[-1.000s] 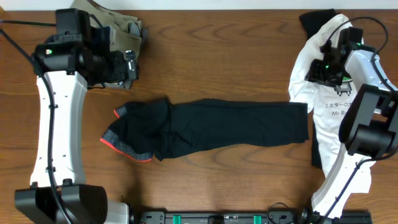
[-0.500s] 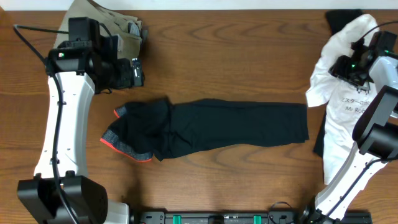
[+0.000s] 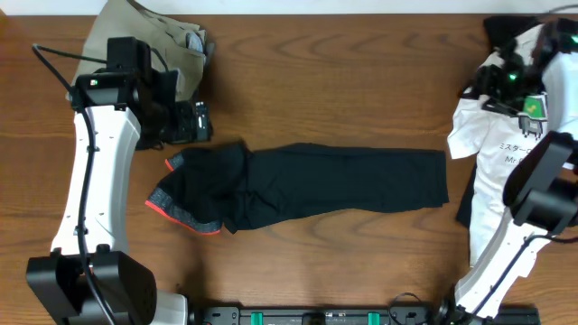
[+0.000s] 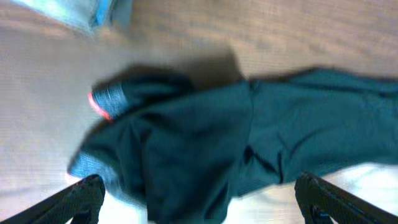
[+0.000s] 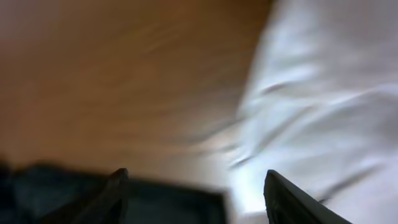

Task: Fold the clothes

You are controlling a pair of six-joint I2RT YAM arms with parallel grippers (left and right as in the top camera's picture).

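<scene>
Lying across the middle of the overhead frame, the black trousers are stretched lengthwise on the wooden surface. The leg ends are toward the right, and the grey waistband with its red-orange edge is at the lower left. The legs appear to be laid one over the other, which would suit a later fold from end to end. The waist end is rumpled, with a flap of cloth turned over it.

The left claw is held just above the upper left of the waist end. In its wrist view the two fingers are seen spread wide at the bottom corners with nothing between them, and the bunched waist cloth lies below. That placement is judged to be an approach for taking hold of the waistband, either to smooth it or to carry it over toward the leg ends.

The right claw is kept at the upper right of the overhead frame, over the white T-shirt and well apart from the trousers. Its fingers are likewise spread and empty, though its wrist view is heavily blurred. A pair of khaki trousers is heaped at the upper left, beside the left arm and not touching the black pair. No crosswise fold is yet seen in the black trousers.
</scene>
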